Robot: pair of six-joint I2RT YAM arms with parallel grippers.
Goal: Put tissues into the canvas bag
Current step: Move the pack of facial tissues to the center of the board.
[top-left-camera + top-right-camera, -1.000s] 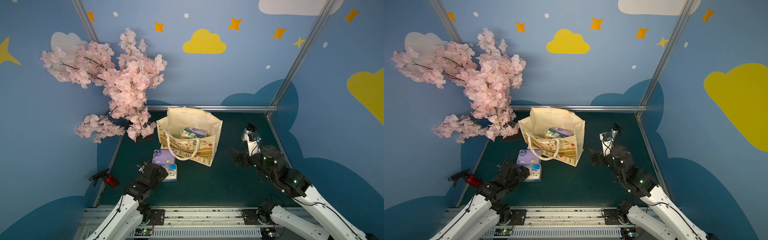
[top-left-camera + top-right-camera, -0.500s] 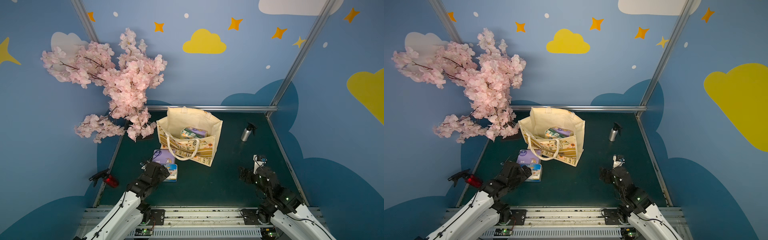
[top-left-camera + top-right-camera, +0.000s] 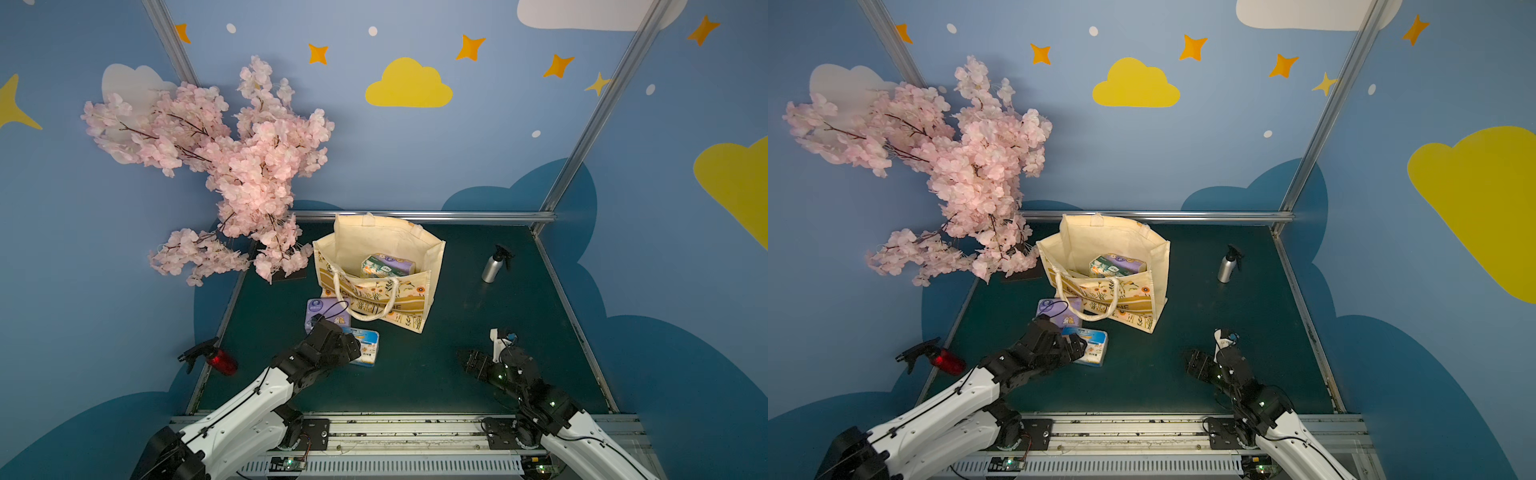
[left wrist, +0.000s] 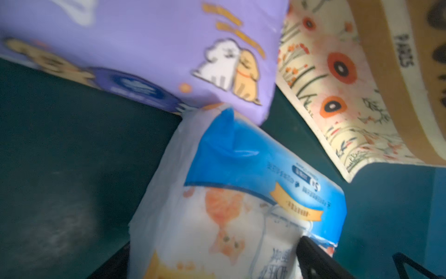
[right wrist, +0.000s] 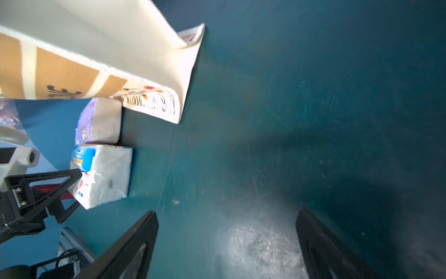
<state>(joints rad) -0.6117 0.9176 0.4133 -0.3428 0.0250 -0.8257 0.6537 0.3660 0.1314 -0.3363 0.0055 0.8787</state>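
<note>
Small "PARIS" lettering on the canvas bag point(image 4: 321, 79).

walls point(image 3: 415, 166): blue, yellow clouds point(image 3: 408, 85), orange stars point(image 3: 470, 47) | floor: dark green mat point(image 3: 457, 299) | corner: pink blossom tree point(image 3: 249, 174)

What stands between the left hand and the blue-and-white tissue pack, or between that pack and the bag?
Nothing visible blocks the open left hand, right at the blue-and-white pack. Toward the canvas bag, only its front wall and draped rope handle need clearing.

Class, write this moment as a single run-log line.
left fingers: open, at blue-white pack | right fingers: open, empty | canvas bag: upright, packs inside | purple pack: beside bag
</note>
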